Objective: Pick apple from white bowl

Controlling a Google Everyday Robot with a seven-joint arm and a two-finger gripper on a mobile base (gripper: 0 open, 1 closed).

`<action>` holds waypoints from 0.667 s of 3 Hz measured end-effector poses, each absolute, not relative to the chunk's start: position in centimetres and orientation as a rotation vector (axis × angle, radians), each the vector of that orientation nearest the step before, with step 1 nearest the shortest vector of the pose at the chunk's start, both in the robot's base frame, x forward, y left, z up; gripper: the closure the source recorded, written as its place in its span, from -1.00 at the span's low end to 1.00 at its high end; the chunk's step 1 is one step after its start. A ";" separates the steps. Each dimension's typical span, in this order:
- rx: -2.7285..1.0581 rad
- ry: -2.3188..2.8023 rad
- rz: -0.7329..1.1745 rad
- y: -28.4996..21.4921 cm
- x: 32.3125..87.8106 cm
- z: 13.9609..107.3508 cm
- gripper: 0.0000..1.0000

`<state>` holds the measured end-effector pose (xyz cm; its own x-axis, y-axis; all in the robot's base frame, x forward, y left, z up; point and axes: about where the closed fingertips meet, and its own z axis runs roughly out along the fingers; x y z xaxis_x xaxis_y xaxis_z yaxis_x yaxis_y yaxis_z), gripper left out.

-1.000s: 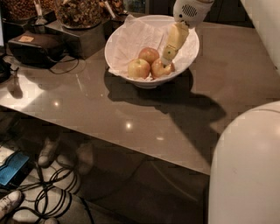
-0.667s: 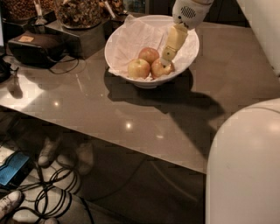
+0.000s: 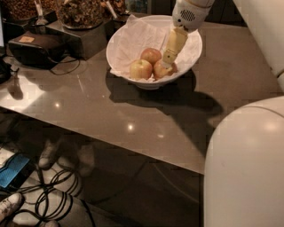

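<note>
A small tan label point(image 3: 26, 39) sits on top of the black case point(image 3: 37, 48) at the left end of the worktop point(image 3: 146, 119); its writing is too small to read.

The hand point(image 3: 168, 61) reaches down into the white bowl point(image 3: 153, 83) from the upper right. It hangs below a rounded white wrist housing point(image 3: 188, 13) with a patch of small grille holes. Its pale yellow, matte, bar-shaped lower part ends right on the apple point(image 3: 160, 71). The apple lies in the bottom of the bowl on the side nearest the hand, partly covered by it. Whether the hand is open or closed on the apple cannot be told.

The apple is round, with orange-red skin and yellow patches. Touching it on the left is a paler yellow-green apple point(image 3: 141, 69). Just behind the two lies a more evenly red apple point(image 3: 151, 55).

The bowl is wide, shallow and glossy. Crumpled white paper point(image 3: 133, 40) lines it and rises past the rim at the back left. The bowl casts a broad dark shadow on the worktop, which is a smooth grey-brown slab that mirrors small lights.

Behind the case, a clear container point(image 3: 80, 11) holds a lumpy brown mix. The robot's smooth white body point(image 3: 248, 164) fills the lower right. Black cables point(image 3: 53, 195) coil on the floor beside a blue object point(image 3: 13, 170).
</note>
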<state>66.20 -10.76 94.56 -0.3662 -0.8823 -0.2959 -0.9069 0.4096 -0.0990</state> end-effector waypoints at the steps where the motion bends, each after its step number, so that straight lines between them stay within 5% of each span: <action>1: -1.565 2.370 0.122 -10.3 66.4 94.2 -0.70; 2: -1.572 2.373 0.126 -9.9 66.7 93.8 -0.68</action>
